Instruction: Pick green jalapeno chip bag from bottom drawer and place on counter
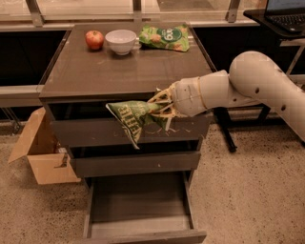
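Observation:
My gripper [159, 110] is shut on the green jalapeno chip bag [132, 120], a crumpled dark-green bag with pale lettering. It holds the bag in the air in front of the top drawer front, just below the front edge of the counter [114, 76]. The bag hangs to the left of the fingers, tip pointing down. The bottom drawer [138, 209] stands pulled open below, its floor bare. My white arm reaches in from the right.
On the counter's back edge sit a red apple [94, 39], a white bowl [120, 41] and a brighter-green bag [164, 37]. An open cardboard box [43, 152] stands on the floor left of the cabinet. A desk with a laptop [286, 12] is at the right.

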Controlling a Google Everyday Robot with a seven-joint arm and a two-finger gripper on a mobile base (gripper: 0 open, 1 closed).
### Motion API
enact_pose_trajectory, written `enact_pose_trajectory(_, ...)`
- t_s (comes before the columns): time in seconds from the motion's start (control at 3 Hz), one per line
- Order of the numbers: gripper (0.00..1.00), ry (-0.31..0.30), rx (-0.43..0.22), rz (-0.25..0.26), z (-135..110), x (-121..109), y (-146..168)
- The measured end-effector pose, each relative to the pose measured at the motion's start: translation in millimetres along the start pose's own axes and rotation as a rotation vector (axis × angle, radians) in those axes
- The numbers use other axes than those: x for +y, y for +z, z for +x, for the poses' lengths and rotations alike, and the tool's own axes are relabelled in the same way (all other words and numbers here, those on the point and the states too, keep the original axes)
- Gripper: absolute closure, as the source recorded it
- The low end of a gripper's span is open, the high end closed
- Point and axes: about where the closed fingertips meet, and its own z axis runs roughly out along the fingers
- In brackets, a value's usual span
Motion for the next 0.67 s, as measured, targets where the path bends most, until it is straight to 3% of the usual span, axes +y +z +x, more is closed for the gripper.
enact_pose_trajectory(0.67,1.00,-0.005,0.091,0.005,24,-75,-48)
